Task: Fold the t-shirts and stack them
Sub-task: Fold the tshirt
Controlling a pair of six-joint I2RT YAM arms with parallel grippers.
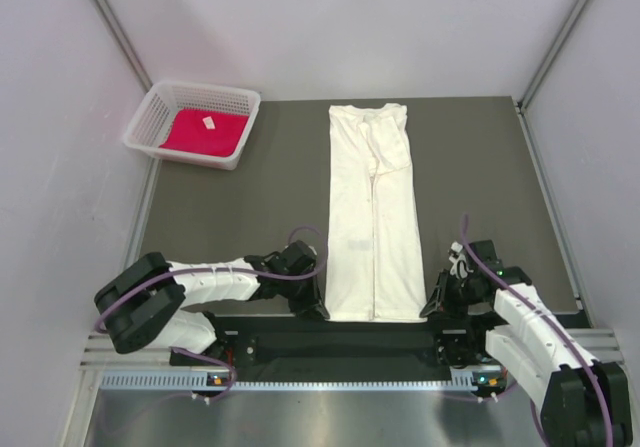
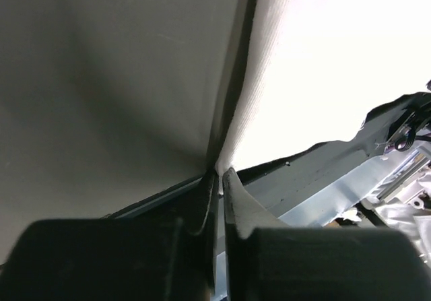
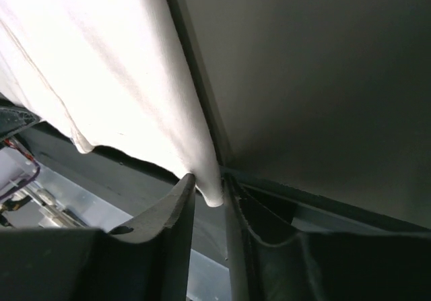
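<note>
The cream-white t-shirt (image 1: 372, 217) lies folded into a long narrow strip running from the table's near edge to its far side. My left gripper (image 1: 318, 307) sits at the strip's near-left corner; in the left wrist view its jaws (image 2: 219, 174) pinch the cloth edge (image 2: 323, 58). At the near-right corner is my right gripper (image 1: 432, 307), and in the right wrist view (image 3: 210, 186) the shirt's corner (image 3: 101, 65) fills the narrow gap between its fingers. The red-magenta t-shirt (image 1: 205, 132), with a small white tag, lies in the basket.
A white mesh basket (image 1: 200, 88) stands at the far left corner of the dark table mat (image 1: 240, 207). White walls close in the left, right and far sides. The metal base rail (image 1: 330, 342) runs along the near edge just behind both grippers.
</note>
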